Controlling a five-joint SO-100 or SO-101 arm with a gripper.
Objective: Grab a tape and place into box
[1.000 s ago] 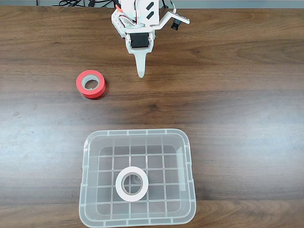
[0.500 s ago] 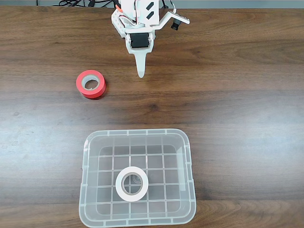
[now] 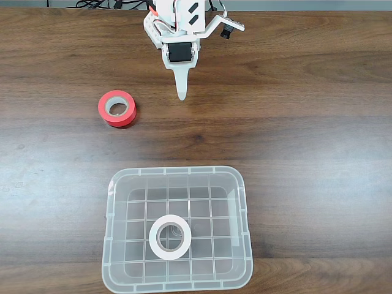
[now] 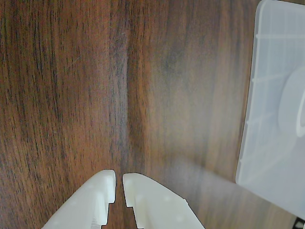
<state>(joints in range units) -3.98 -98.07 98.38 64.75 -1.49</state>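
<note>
gripper (image 3: pixel 180 93) closed and empty over bare table (image 3: pixel 306 122) near the arm base, white tape (image 3: pixel 170 237) already flat inside the clear box (image 3: pixel 110 245), main risk: grabbing the red roll (image 3: pixel 117 108) by mistake.

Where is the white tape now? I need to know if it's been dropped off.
In the fixed view the white tape lies flat on the grid floor of the box, near its middle, at the bottom of the picture, well away from the claw.
</note>
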